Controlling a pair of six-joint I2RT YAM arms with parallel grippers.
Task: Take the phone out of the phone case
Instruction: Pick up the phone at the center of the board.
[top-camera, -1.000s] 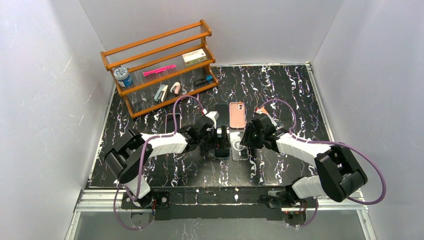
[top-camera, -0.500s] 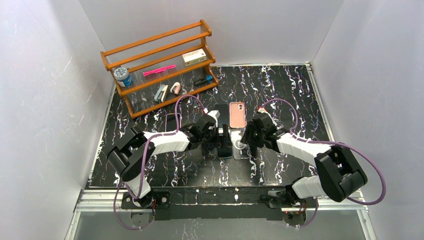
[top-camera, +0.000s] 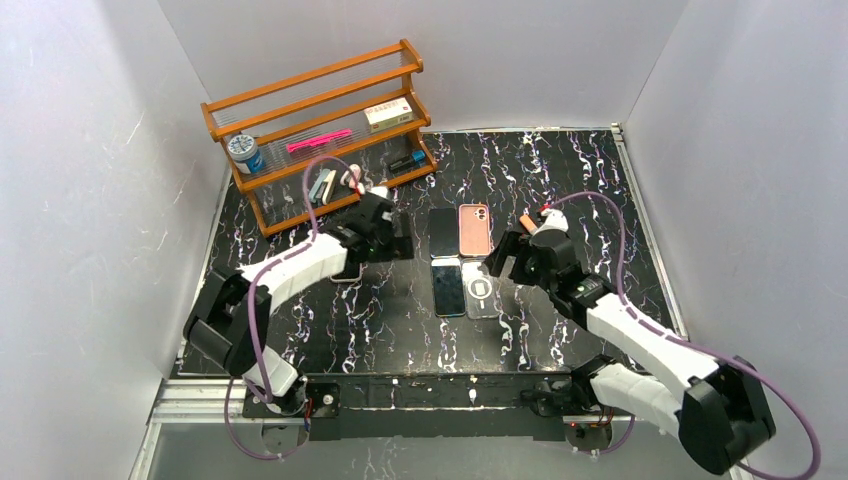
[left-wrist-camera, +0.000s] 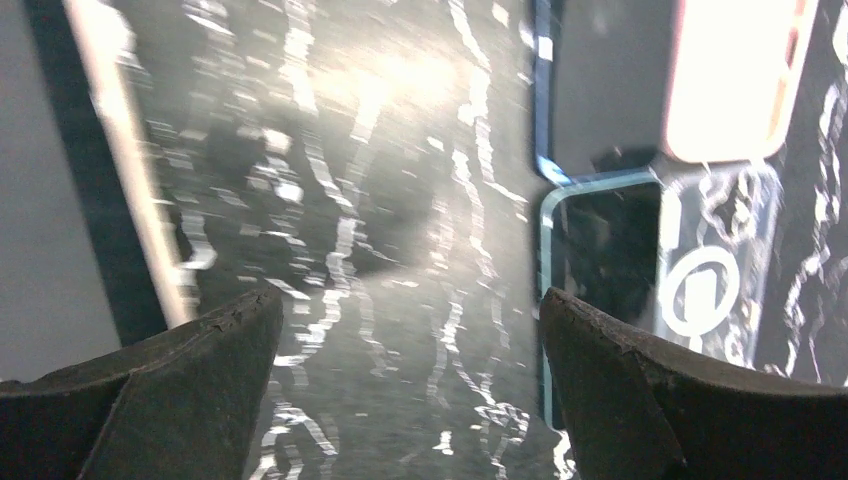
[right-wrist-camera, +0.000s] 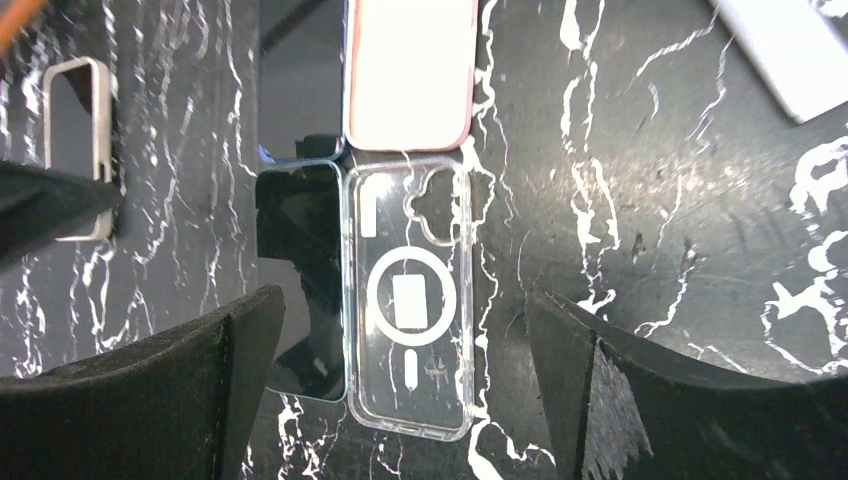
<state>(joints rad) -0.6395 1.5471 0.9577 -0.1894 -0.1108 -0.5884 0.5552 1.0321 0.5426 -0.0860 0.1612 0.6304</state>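
The phone (top-camera: 448, 289) lies flat, dark screen up, on the black marbled table. The clear phone case (top-camera: 480, 290), with a white ring on its back, lies empty right beside it, edge to edge. In the right wrist view the phone (right-wrist-camera: 300, 270) and the case (right-wrist-camera: 410, 290) lie below my open right gripper (right-wrist-camera: 402, 298), which holds nothing. My right gripper (top-camera: 503, 262) hovers just right of the case. My left gripper (top-camera: 397, 243) is open and empty, left of the phone (left-wrist-camera: 605, 250) and the case (left-wrist-camera: 710, 285).
A second dark phone (top-camera: 441, 231) and a pink case (top-camera: 474, 229) lie just behind the pair. A grey bumper case (right-wrist-camera: 75, 150) lies to the left, under the left arm. A wooden shelf (top-camera: 320, 130) with small items stands at the back left.
Both grippers have opened and drawn away from the phone and case. The phone, between the grippers before, still lies flat beside the clear case. The left arm swung back left.
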